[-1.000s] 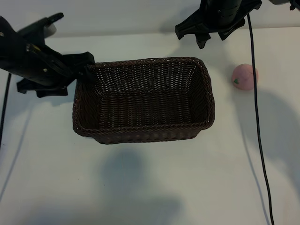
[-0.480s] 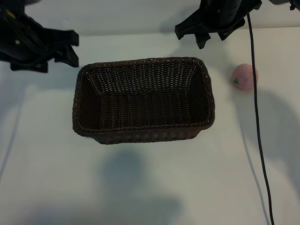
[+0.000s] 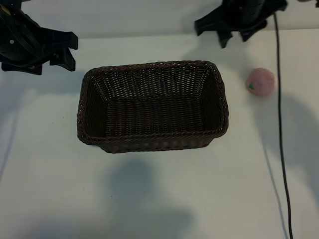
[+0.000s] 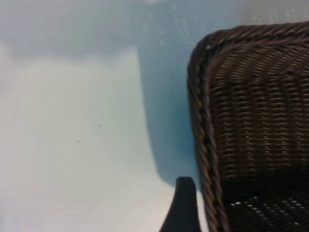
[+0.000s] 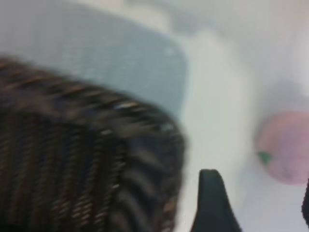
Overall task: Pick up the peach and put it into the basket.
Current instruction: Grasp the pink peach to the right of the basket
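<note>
The peach [image 3: 260, 81], a small pale-pink ball with a green mark, lies on the white table right of the basket [image 3: 149, 65], a dark brown wicker one. Nothing is in the basket. My right gripper [image 3: 233, 39] hovers open beyond the basket's far right corner, left of and behind the peach. In the right wrist view the peach [image 5: 285, 150] lies ahead, between the spread fingers [image 5: 208, 203], apart from them. My left gripper [image 3: 72, 50] is open and holds nothing, off the basket's far left corner. One of its fingers [image 4: 184, 208] shows beside the braided rim [image 4: 198, 121].
A black cable [image 3: 279, 129] hangs down from the right arm, passing just right of the peach. The white table [image 3: 159, 199] stretches in front of the basket and to its left.
The left gripper has drawn back from the basket's left rim to the far left corner. The right gripper has shifted a little right, toward the peach. Peach and basket have not moved.
</note>
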`<state>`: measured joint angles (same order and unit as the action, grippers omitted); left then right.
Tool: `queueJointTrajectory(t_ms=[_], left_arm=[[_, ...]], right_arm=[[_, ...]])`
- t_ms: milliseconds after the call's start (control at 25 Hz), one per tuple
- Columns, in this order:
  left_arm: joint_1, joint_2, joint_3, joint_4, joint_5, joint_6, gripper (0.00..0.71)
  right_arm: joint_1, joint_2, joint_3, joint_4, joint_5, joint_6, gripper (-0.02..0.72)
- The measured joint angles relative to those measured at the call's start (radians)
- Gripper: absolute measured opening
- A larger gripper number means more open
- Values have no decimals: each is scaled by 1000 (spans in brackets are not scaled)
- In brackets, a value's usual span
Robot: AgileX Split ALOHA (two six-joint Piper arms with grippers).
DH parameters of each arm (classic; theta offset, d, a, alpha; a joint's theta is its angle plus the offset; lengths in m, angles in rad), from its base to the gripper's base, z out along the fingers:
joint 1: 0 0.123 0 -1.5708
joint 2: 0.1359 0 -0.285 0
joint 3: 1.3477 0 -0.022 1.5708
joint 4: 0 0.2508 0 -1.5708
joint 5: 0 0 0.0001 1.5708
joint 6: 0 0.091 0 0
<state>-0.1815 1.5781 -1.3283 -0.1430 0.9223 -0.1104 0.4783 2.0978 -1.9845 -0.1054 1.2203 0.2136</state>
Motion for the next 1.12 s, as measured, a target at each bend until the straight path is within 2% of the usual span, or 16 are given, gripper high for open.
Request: queueJointTrajectory(t_ms=[200, 440, 680, 880, 1000, 1120], left_arm=[[0, 0, 0, 29, 0, 0, 599], [0, 0, 0, 32, 0, 0, 599], [0, 0, 0, 34, -1, 0, 599], [0, 0, 0, 37, -1, 0, 599], [0, 0, 0, 39, -1, 3, 599], [0, 0, 0, 39, -1, 3, 599]], right_arm=[[-76, 5, 49, 4, -4, 2, 537], [-129, 6, 187, 6, -14, -11, 545], [-132, 6, 318, 32, -194, -13, 547], [-132, 10, 368, 15, -337, 23, 547], [-132, 30, 369, -32, -369, 55, 547], [-132, 64, 372, -45, -372, 57, 547]])
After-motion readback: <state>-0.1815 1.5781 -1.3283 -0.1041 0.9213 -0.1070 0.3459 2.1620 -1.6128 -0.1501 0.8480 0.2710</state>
